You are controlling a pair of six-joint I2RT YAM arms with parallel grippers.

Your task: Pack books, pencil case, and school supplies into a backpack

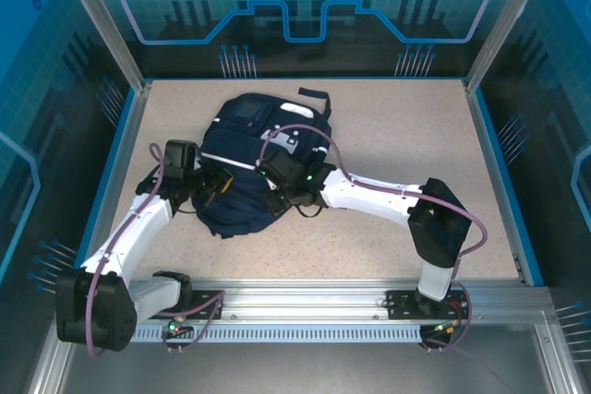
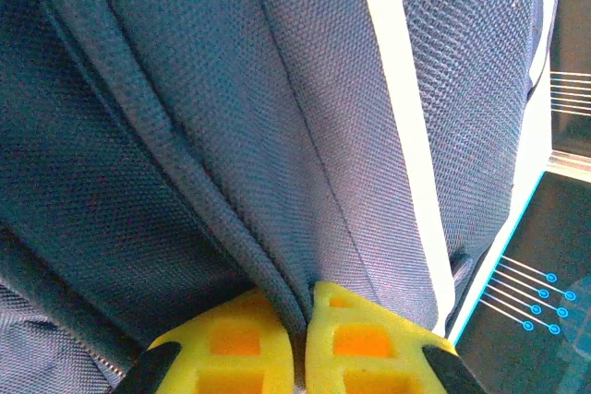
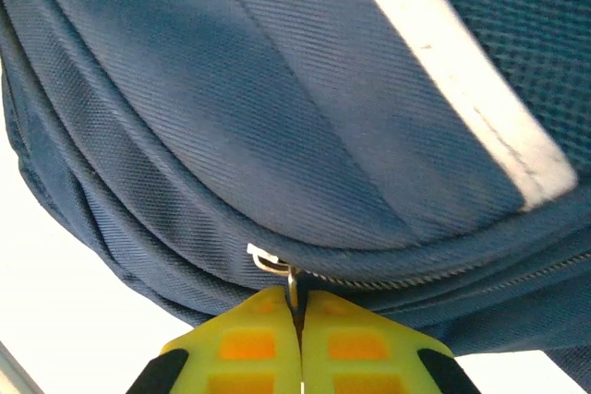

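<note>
right gripper (image 3: 297, 322) is pinching the zipper pull (image 3: 292, 285), closed track (image 3: 416, 276) running rightward. left gripper (image 2: 303, 325) is clamping backpack (image 2: 231, 136) fabric.

I get even, soft overhead light up top; wrist feeds show the backpack (image 2: 231, 136) weave sharp, blurring at six o'clock, whites blown.

The left arm (image 1: 138, 223) and right arm (image 1: 379, 193) have smooth white link shells and chunky black joint housings. A purple cable runs along each, looping free at the joints. 2 small green lights glow on the right wrist's black body. The left gripper (image 2: 300, 306) and right gripper (image 3: 297, 306) each have 2 yellow plastic fingers with orange-tinted rectangular recesses and black bases.
</note>
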